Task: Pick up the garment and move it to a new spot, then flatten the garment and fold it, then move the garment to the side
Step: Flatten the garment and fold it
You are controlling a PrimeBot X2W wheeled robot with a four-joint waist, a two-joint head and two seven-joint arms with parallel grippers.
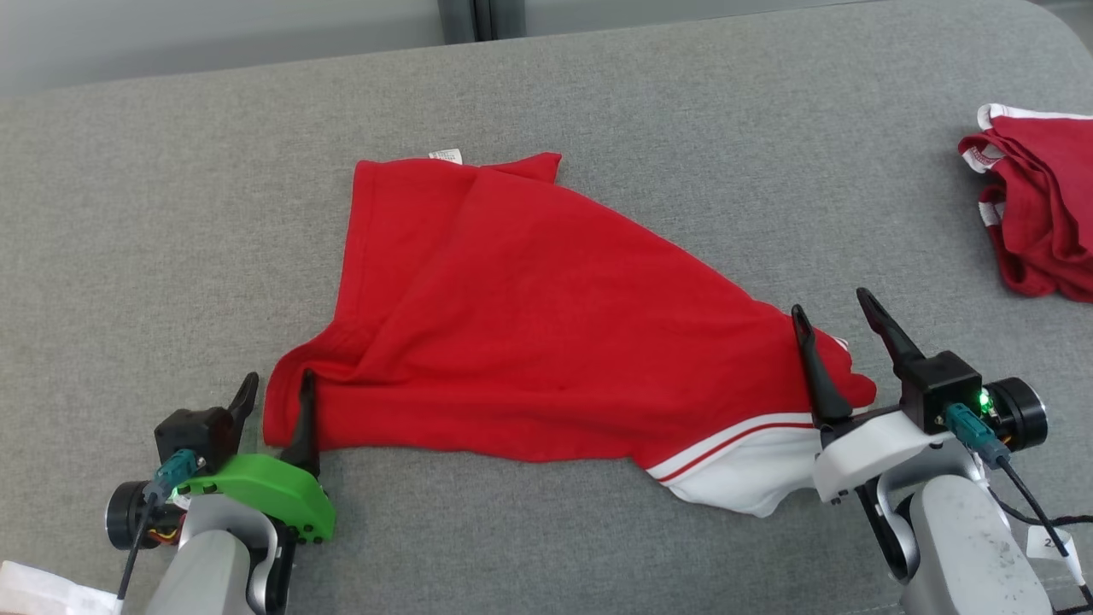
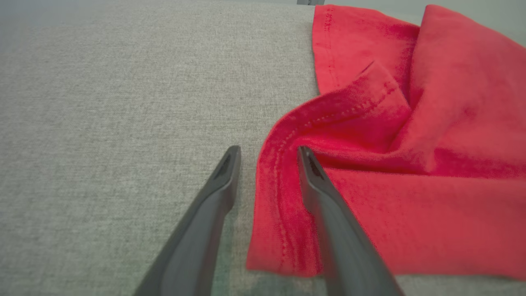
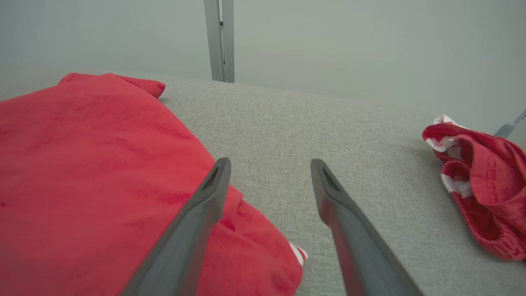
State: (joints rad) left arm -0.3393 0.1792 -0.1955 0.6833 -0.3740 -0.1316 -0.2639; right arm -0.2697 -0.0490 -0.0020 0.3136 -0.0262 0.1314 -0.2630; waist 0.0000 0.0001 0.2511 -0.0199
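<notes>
A red garment with a white, red-striped part at its near right end lies spread and creased on the grey fabric surface. My left gripper stands open at the garment's near left corner. In the left wrist view the hemmed edge of the garment lies between the left gripper's two fingers, with the right finger resting over the cloth. My right gripper is open at the garment's right end. In the right wrist view its left finger is over the garment, and the right gripper holds nothing.
A second red garment with white trim lies bunched at the far right edge, also seen as a crumpled red heap. A white sheet pokes in at the lower left corner. A pale wall with a metal post runs behind the surface.
</notes>
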